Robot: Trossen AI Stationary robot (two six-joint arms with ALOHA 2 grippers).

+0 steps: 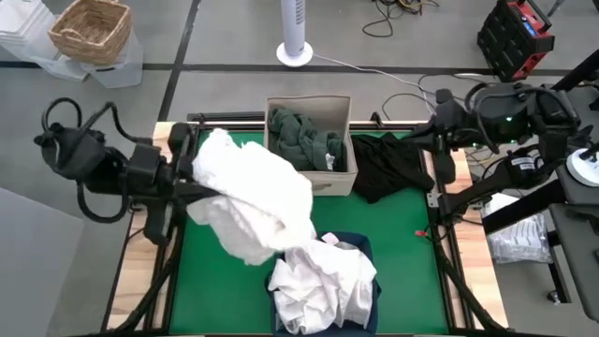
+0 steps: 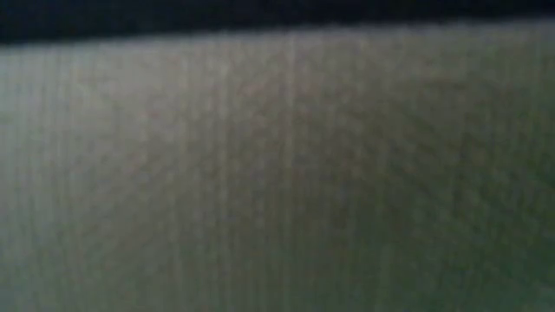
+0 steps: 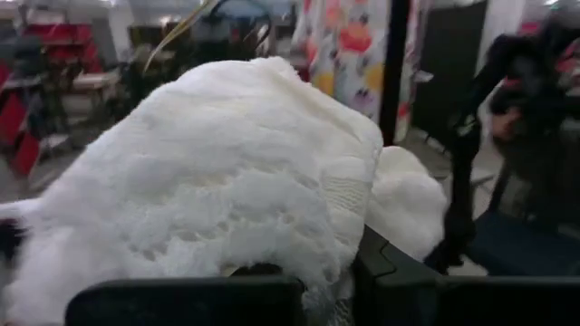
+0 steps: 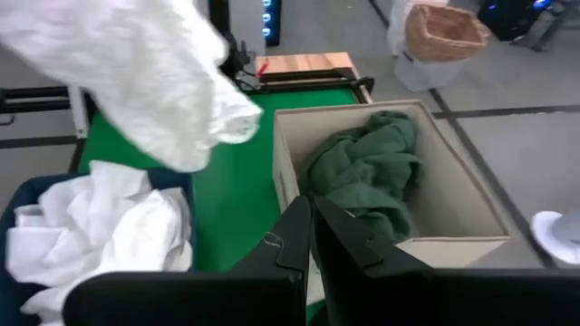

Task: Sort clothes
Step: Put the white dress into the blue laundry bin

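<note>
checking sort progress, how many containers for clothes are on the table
2: the beige box at the table's far edge holds olive green clothes; the navy bin at the near edge holds white clothes. Items beneath them may be hidden.

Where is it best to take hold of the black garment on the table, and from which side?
Probably grip the black garment at its bunched middle fold, coming from above with the right pincer. It lies flat and crumpled beside the beige box, so raised folds offer most hold.

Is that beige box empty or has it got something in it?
Not empty: the beige box holds crumpled dark green clothes, filling much of it.
</note>
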